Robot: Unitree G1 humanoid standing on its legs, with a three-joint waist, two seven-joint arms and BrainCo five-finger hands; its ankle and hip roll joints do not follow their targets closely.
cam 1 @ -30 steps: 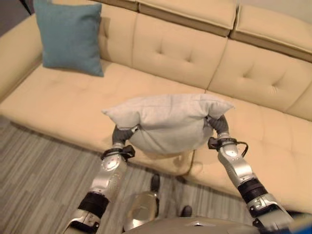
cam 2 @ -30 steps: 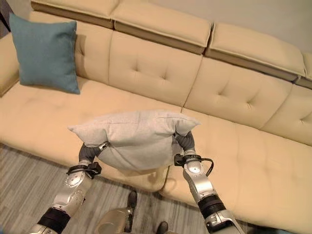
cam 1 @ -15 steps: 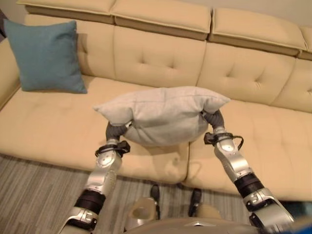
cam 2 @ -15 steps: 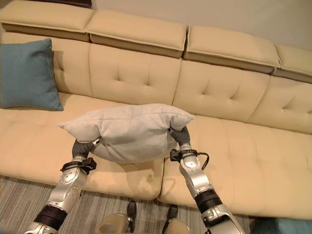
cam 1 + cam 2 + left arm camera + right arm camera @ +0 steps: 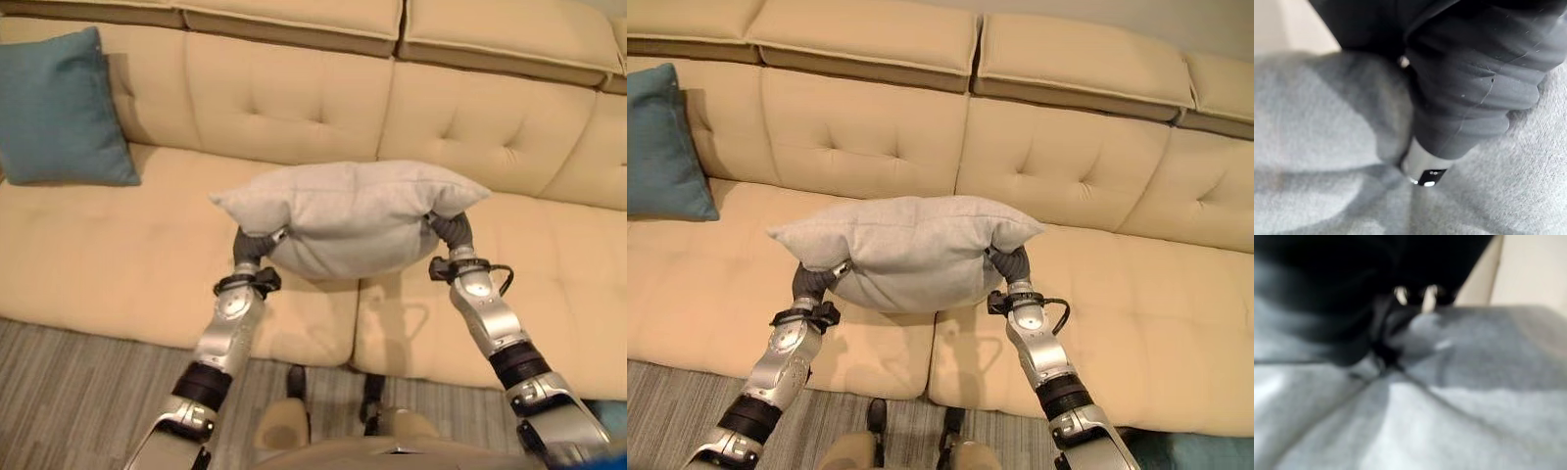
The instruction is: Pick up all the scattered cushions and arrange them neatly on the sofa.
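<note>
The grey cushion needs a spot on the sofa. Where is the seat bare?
Seat of the sofa is bare right of the grey cushion, and also between it and the teal cushion at the far left. That far-left end is taken. The left hand and right hand hold the cushion above the middle seam.

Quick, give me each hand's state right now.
Left hand: pressed into the grey cushion, fingers buried, cannot tell.
Right hand: at the cushion's other end, fingers hidden, cannot tell.
</note>
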